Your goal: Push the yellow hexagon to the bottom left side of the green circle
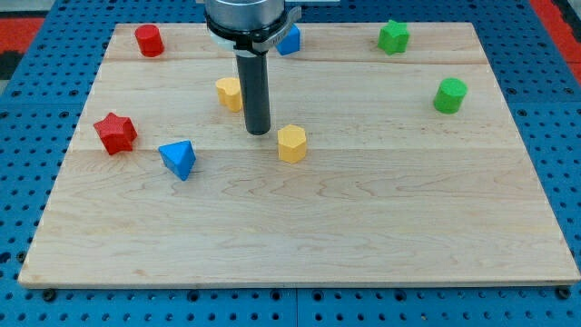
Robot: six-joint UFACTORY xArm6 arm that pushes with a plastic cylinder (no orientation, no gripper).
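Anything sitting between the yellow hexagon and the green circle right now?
No. In the camera view, only bare board lies between the yellow hexagon and the green circle. My tip stands just left of the hexagon.

Rod hides part of blue block (290, 40), yellow block (228, 93).

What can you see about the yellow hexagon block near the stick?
The yellow hexagon is a small, chunky, six-sided block that looks like painted wood, with a flat top and shaded side faces. It stands upright on the pale wooden board, near the middle. Nothing appears to touch it. My tip sits just off its upper-left side with a thin gap between them. The green circle is far away towards the view's right.
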